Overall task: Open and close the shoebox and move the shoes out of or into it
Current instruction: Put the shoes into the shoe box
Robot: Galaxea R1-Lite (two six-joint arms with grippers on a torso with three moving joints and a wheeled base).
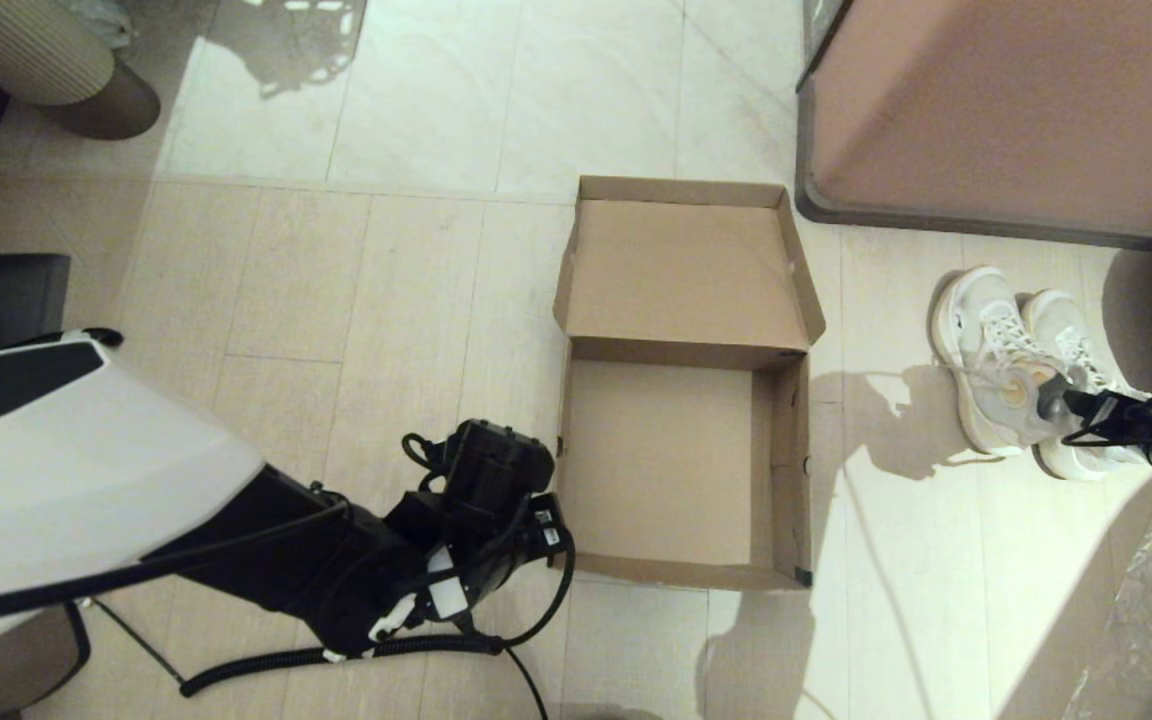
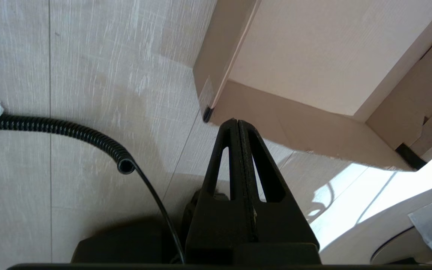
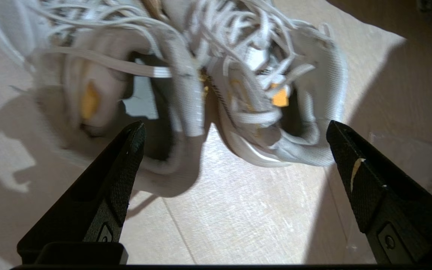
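Right gripper (image 3: pixel 234 150) stands with its fingers spread wide, holding nothing; I see bare floor between the tips and the heels of the shoes (image 3: pixel 186 86) directly ahead, just beyond them. From the head camera I place this gripper (image 1: pixel 1071 405) at the near ends of the pair, close over them; whether it touches them I cannot tell. Both shoes (image 1: pixel 1021 365) lie side by side, long axes running away from the tips, roughly in line with the approach. I judge the spread too narrow to straddle both heel collars. Box (image 1: pixel 684 470) sits well to this gripper's left, lid folded back, interior bare. Left gripper (image 2: pixel 239 125) is pressed shut on nothing, just beside the box's near corner, idle. Right arm is nearer the shoes.
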